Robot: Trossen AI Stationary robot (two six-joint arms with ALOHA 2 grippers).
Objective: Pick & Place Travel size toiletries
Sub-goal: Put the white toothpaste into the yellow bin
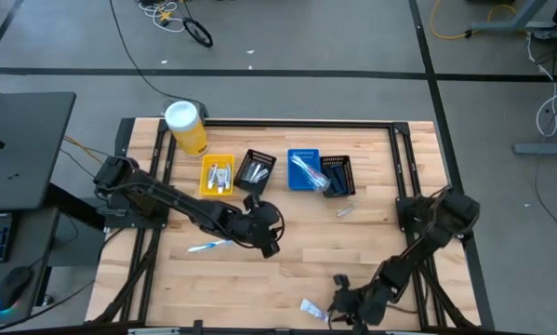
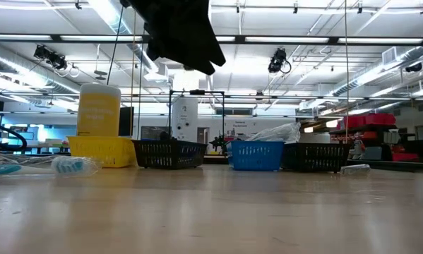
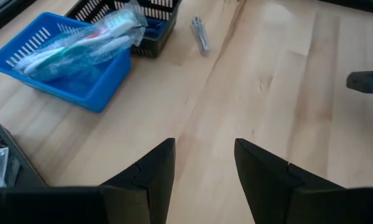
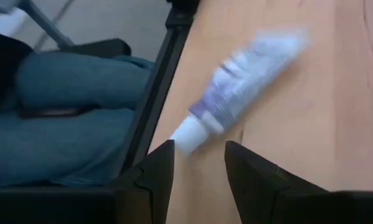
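Jaws standing open on both grippers, right gripper [image 4: 198, 165] is nearing the small tube [image 4: 239, 93] at table edge [image 4: 164, 81], risking knocking it off.

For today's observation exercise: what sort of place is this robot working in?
Probably a robotics lab or workshop: exposed ceiling strip lights, loose cables on a grey floor, and a wooden table on a black frame.

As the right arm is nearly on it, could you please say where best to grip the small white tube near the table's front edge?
Grip the small white tube across its wider body, from above; it lies flat, its cap pointing at the right tool, whose fingers are open.
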